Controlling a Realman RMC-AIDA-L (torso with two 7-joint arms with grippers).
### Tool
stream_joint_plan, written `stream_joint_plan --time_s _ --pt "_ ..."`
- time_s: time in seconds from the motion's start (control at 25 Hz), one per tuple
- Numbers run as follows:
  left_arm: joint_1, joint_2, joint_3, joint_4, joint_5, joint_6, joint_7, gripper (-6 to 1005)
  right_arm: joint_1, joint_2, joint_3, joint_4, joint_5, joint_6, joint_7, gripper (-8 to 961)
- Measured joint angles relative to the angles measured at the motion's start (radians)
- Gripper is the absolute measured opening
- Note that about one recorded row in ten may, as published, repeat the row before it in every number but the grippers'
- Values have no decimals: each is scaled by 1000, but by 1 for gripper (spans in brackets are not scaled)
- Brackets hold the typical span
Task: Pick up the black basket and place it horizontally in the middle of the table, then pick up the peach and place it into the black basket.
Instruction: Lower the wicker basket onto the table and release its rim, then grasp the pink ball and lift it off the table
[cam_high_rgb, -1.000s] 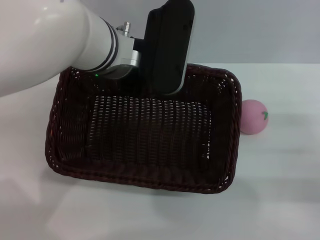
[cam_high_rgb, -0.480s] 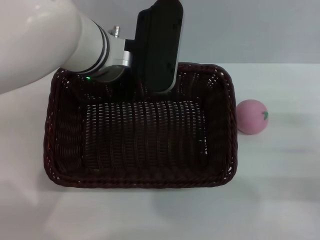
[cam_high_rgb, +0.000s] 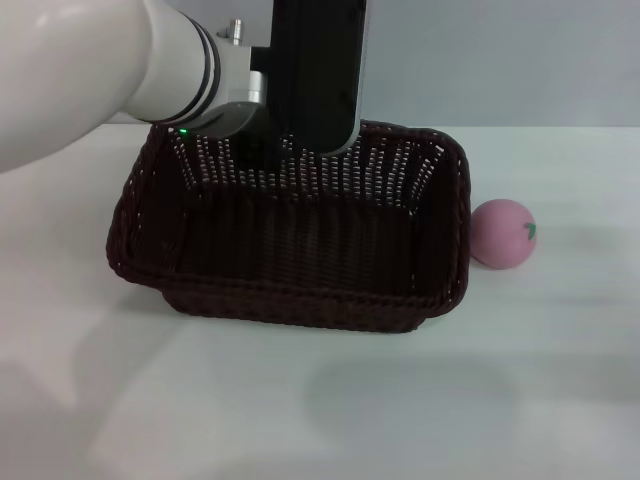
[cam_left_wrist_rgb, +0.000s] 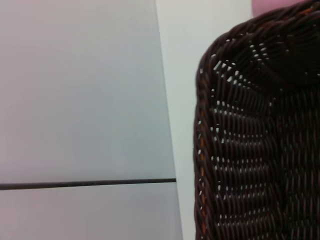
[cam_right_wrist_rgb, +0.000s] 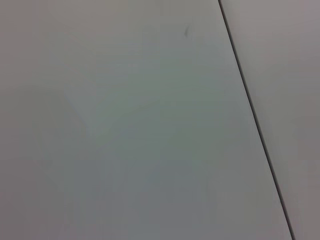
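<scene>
**Basket flat on the table, jaws hidden behind the wrist housing**

The black basket (cam_high_rgb: 300, 240) sits on the white surface (cam_high_rgb: 400, 420), slightly left of centre in the head view, its long side running left to right. It stands level: the far wall rises under the left gripper (cam_high_rgb: 300, 150) while the near rim stands above the surface, with the outer near wall showing below it, and the floor of the basket is seen at a steep angle and mostly lost in shadow. The left arm comes in from the upper left, and its black wrist housing covers the middle of the far rim. The jaws themselves are hidden behind that housing, so whether they are closed on the rim or spread cannot be told. The left wrist view shows only a rounded corner of the basket (cam_left_wrist_rgb: 255, 140), cut off at the frame edge, with a sliver of pink at the corner.

The peach (cam_high_rgb: 503, 233) rests on the surface just beside the basket's right end, not clearly touching it.

The right gripper does not appear; its wrist view shows only plain grey panels.
</scene>
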Motion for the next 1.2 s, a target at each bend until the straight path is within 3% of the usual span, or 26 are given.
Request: stream_joint_plan --time_s 0.4,0.52,0.56,0.64,0.72,0.76,0.8,0.84,0.88,0.92,0.96,1.0,1.12,1.16,1.2 --pt "16 1 -46 27 -2 -17 -15 647 1 0 0 0 0 9 0 734" --pt "52 1 -101 70 -15 -40 -34 646 0 -2 -2 -1 -4 9 2 735" --pt "99 3 -170 112 -78 -76 -46 645 -3 -8 -8 -2 -8 8 18 735" --pt "122 3 -201 129 -118 -97 -49 644 -6 -15 -12 -6 -11 8 33 735" --pt "198 6 -283 162 -253 -170 -39 644 -18 -30 -18 -19 -24 9 69 735" --pt "257 8 -333 170 -353 -226 -16 643 -38 -58 -24 -51 -68 11 128 735" --pt "257 8 -333 170 -353 -226 -16 643 -38 -58 -24 -51 -68 11 128 735" --pt "302 9 -368 171 -435 -268 13 643 -60 -90 -26 -95 -137 18 204 736" --pt "356 9 -406 165 -546 -316 60 642 -60 -90 -26 -95 -137 18 204 736" --pt "372 9 -414 162 -585 -330 77 642 -72 -110 -26 -127 -184 30 260 736" --pt "454 10 -453 132 -805 -388 187 641 -91 -150 -23 -202 -290 64 387 736" --pt "454 10 -453 132 -805 -388 187 641 -91 -150 -23 -202 -290 64 387 736" --pt "548 9 -501 64 -1141 -405 385 640 -117 -190 -15 -349 -468 119 584 736" --pt "575 9 -515 35 -1258 -397 452 640 -137 -205 0 -474 -603 154 744 736" --pt "575 9 -515 35 -1258 -397 452 640 -137 -205 0 -474 -603 154 744 736"
